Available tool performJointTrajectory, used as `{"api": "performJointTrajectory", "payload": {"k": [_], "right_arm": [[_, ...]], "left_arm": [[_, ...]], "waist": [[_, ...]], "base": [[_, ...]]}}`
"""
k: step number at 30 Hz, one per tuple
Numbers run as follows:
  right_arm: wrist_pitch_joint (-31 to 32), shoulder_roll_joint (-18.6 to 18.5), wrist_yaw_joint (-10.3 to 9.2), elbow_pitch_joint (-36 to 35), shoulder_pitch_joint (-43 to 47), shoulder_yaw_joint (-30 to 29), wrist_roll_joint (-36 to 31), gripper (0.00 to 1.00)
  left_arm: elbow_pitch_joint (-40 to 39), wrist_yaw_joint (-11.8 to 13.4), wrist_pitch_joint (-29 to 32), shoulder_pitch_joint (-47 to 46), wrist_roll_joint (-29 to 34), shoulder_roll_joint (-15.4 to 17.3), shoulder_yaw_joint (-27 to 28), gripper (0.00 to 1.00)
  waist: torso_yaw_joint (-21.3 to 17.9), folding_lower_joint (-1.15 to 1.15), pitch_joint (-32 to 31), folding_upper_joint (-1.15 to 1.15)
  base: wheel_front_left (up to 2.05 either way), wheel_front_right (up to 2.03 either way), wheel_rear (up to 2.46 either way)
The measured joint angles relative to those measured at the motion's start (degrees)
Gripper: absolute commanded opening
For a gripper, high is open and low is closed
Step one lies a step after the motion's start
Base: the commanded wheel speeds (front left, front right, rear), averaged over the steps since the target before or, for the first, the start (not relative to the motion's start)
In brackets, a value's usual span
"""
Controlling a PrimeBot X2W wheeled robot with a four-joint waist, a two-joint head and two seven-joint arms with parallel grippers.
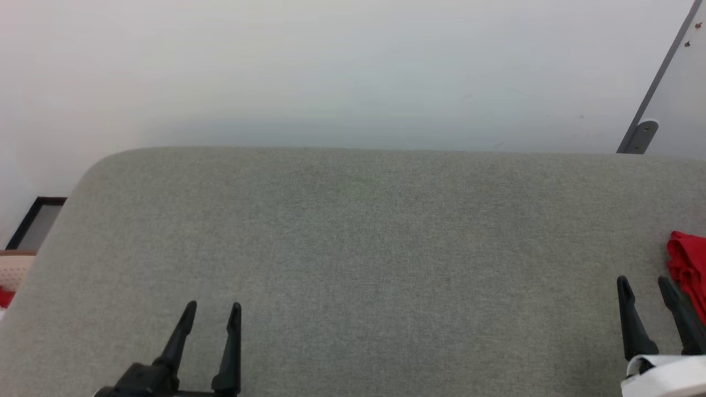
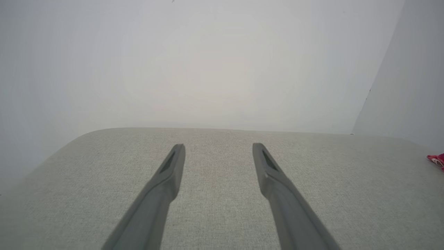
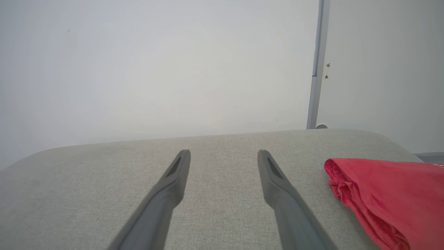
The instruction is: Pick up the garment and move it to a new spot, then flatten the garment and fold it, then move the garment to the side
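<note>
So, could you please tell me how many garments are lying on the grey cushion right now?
1: a red garment at the cushion's right edge, just to the right of the right gripper. It runs out of frame, so more may be hidden.

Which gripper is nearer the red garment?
Right. The right gripper sits open just beside the garment; the left gripper is far off across the grey surface.

Mid cushion (image 1: 353,248) free; garment (image 1: 689,267) blocks right edge.
</note>
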Motion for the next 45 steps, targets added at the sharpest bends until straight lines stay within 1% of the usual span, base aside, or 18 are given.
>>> {"api": "performJointTrajectory", "payload": {"k": [9, 17, 32, 45], "right_arm": [[0.0, 2.2, 0.0, -6.5, 6.2, -3.3, -1.6, 1.0], [0.0, 4.5, 0.0, -9.9, 8.9, -5.8, -2.5, 1.0], [0.7, 5.7, 0.0, -11.3, 9.4, -5.9, -3.4, 1.0], [0.7, 6.6, 0.0, -11.3, 9.5, -5.2, -3.3, 1.0]], "left_arm": [[-3.3, 0.0, 0.0, 3.6, -0.1, -0.6, 0.5, 1.0], [-4.0, 0.0, 0.0, 4.9, -0.7, -0.6, 0.8, 1.0], [-3.9, 0.0, 0.0, 4.9, -1.0, -0.9, 0.5, 1.0], [-2.8, 0.0, 0.0, 4.9, -1.9, -0.1, 0.7, 1.0]], "waist": [[-0.3, 0.0, 0.1, 0.0], [-0.2, 0.0, 0.2, 0.0], [-0.3, 0.0, -0.1, 0.0], [-0.6, 0.0, 0.0, 0.0]], "base": [[0.0, 0.0, 0.0], [0.0, 0.0, 0.0], [0.0, 0.0, 0.0], [0.0, 0.0, 0.0]]}}
